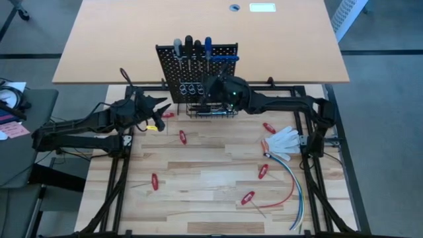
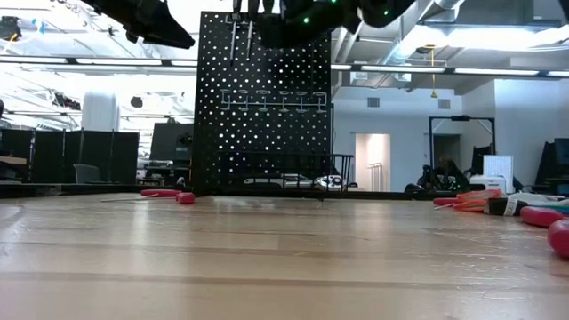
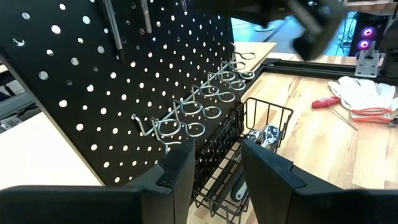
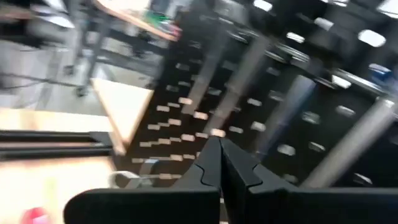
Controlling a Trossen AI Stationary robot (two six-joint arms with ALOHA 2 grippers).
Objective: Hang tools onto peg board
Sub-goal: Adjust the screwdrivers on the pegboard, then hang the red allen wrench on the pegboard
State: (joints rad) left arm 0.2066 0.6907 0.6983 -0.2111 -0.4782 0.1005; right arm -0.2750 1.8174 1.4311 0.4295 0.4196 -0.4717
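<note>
The black peg board (image 1: 196,66) stands upright at the table's far middle. Several black- and blue-handled screwdrivers (image 1: 192,47) hang along its top. A row of ring holders (image 3: 205,102) sits lower on its face. The black wire basket (image 3: 249,155) at its base holds a silver ratchet wrench (image 3: 264,135). My left gripper (image 3: 214,162) is open and empty, just left of the board (image 1: 162,106). My right gripper (image 4: 221,162) is shut with nothing between its fingers, raised in front of the board above the basket (image 1: 213,87).
Several small red-handled tools lie loose on the tabletop, among them one (image 1: 183,137) near the left arm, one (image 1: 154,181) at the near left and one (image 1: 248,197) at the near right. A white glove (image 1: 285,139) and red, blue and white cables (image 1: 291,182) lie at the right.
</note>
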